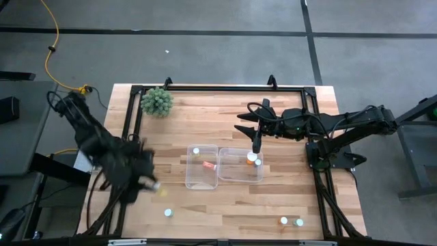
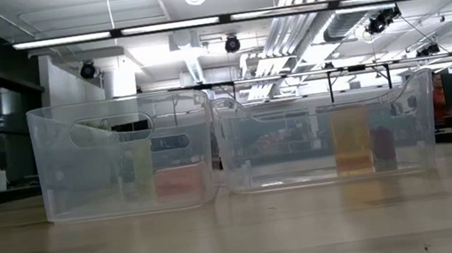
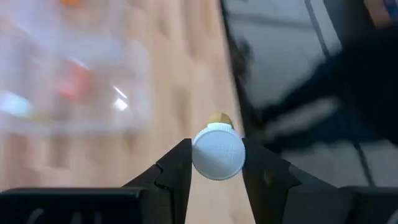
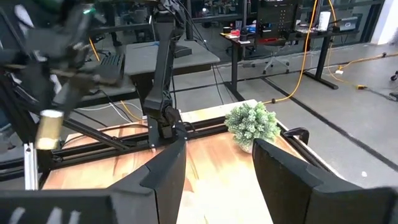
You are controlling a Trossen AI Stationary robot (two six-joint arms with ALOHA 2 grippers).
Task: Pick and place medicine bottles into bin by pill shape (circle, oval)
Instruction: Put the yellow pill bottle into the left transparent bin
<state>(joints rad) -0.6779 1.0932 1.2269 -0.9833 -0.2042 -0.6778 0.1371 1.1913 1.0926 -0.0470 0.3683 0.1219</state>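
My left gripper (image 1: pixel 151 184) hangs above the table's left part, near side, shut on a small medicine bottle (image 3: pixel 217 152) with a white cap and a yellowish body. The right wrist view shows this bottle (image 4: pixel 50 129) blurred, off the table. Two clear bins stand side by side mid-table: the left bin (image 1: pixel 202 166) holds two bottles, one of them orange (image 1: pixel 209 165), and the right bin (image 1: pixel 240 165) holds two bottles (image 1: pixel 254 159). My right gripper (image 4: pixel 214 162) waits open and high over the right bin's far edge. Loose bottles (image 1: pixel 168 213) (image 1: pixel 284 221) (image 1: pixel 298 222) stand near the front edge. My left gripper pinches the bottle between its two fingers at the sides of the white cap (image 3: pixel 196 155). The cap's top faces back toward the wrist, and the yellowish body (image 3: pixel 219 118) points away beyond the fingertips. The fingers slant downward. The bottle is lifted clear of the table.
A fuzzy green plant ball (image 1: pixel 157 102) sits at the far left corner. A black frame (image 1: pixel 218 87) runs along the table's far edge and sides. In the low view both bins (image 2: pixel 123 155) (image 2: pixel 325 129) stand on bare wood, with open tabletop in front.
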